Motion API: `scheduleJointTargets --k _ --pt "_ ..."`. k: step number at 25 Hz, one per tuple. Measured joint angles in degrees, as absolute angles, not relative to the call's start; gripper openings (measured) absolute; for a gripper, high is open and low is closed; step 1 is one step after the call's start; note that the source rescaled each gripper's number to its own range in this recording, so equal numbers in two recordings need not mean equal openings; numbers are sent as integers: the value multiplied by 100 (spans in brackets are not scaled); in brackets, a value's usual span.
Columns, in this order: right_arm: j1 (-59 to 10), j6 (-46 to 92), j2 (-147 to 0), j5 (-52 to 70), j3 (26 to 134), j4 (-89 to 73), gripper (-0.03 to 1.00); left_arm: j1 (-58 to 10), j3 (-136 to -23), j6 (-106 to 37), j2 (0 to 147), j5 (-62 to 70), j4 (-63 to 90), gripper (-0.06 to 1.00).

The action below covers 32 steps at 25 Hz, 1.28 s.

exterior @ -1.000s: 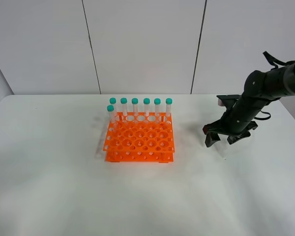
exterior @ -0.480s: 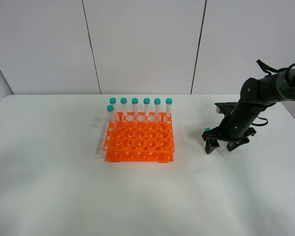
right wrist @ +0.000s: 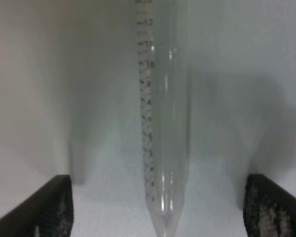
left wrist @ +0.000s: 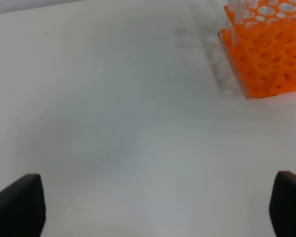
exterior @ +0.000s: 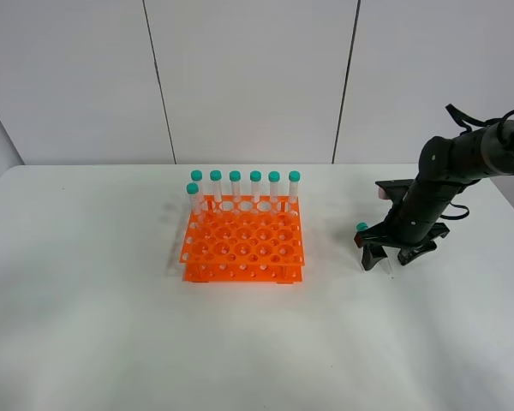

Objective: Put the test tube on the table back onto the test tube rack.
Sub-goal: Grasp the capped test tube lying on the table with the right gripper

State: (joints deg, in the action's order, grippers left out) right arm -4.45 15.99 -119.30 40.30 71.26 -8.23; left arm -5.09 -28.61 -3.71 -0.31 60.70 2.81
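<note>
Right jaws spread wide, straddling the test tube (right wrist: 160, 123) without touching it; likely lined up to pinch the barrel. Tube lies flat on the tabletop's (exterior: 111, 325) right part, well apart from the rack (exterior: 242, 244) at mid-tabletop. Its front holes are free. Left jaws spread too, nothing between, over bare tabletop.

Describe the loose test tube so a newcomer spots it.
On the white tabletop, look right of the orange plastic holed rack. The clear plastic teal-capped tube lies inside the open black right end effector; its seven twins stand racked.
</note>
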Motion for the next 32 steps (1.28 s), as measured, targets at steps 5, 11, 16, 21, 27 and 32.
scheduleJointTargets --k 5,11,16,21,27,32 --pt "-451 1592 -11930 4030 7126 -806 93 -509 -2861 -371 -31 6070 281 100" --pt "-531 1514 -11930 4024 7126 -672 93 -509 -2861 -371 -31 6070 281 100" --pt "-544 1304 -11930 4009 7126 -607 93 -509 -2861 -371 -31 6070 281 100" --pt "-544 1059 -11930 4014 7126 -344 93 -509 -2861 -371 -31 6070 281 100" --pt "-544 979 -11930 4025 7126 -220 93 -509 -2861 -371 -31 6070 281 100" --pt "-544 975 -11930 4025 7126 -220 93 -509 -2861 -371 -31 6070 281 100"
